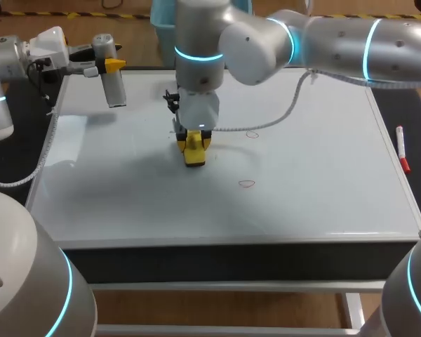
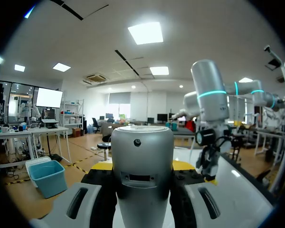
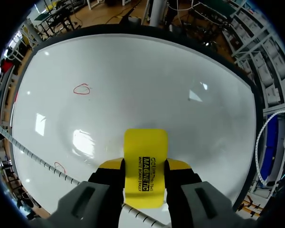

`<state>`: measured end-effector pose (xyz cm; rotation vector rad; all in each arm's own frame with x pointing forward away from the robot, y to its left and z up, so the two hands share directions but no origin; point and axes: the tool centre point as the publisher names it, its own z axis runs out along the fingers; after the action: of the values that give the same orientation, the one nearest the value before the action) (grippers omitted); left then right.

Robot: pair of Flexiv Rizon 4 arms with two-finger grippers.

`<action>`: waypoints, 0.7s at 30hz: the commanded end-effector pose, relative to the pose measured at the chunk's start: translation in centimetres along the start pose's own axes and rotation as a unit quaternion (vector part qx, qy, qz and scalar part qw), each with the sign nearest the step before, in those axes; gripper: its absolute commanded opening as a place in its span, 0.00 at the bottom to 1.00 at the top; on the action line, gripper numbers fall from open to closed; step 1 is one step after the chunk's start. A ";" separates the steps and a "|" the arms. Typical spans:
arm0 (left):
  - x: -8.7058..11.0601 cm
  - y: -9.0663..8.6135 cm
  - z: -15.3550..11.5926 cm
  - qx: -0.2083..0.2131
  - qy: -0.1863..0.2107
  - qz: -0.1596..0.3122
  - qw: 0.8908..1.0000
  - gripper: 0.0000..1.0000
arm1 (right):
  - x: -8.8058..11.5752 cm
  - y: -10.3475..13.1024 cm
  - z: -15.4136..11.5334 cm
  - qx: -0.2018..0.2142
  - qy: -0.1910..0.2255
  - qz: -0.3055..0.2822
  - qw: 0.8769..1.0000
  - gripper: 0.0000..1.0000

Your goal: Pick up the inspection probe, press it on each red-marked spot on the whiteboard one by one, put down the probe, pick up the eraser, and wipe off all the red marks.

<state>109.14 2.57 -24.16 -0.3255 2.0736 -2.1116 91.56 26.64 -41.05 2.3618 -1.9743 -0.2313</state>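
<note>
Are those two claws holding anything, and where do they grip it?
Yes, both. The left gripper clamps the silver probe on its upper part. The right gripper pinches the yellow eraser by its two side edges.

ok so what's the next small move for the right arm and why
Probably slide the eraser, held in the right gripper, across the whiteboard to the rear red mark. It and the front red mark are both unwiped, and neither is under the eraser.
</note>
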 end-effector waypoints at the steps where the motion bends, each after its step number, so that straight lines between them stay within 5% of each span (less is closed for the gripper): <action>1: -0.1 -0.1 0.0 0.000 0.001 0.000 1.000 0.00 | -0.6 -0.4 0.3 -0.004 0.008 -0.004 1.000 0.00; 21: -0.1 -0.1 0.0 0.000 0.001 0.000 1.000 0.00 | 2.1 -0.7 1.6 -0.014 0.015 0.018 1.000 0.00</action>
<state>109.14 2.58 -24.16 -0.3255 2.0736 -2.1116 92.10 25.59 -42.58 2.2997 -1.9779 -0.2175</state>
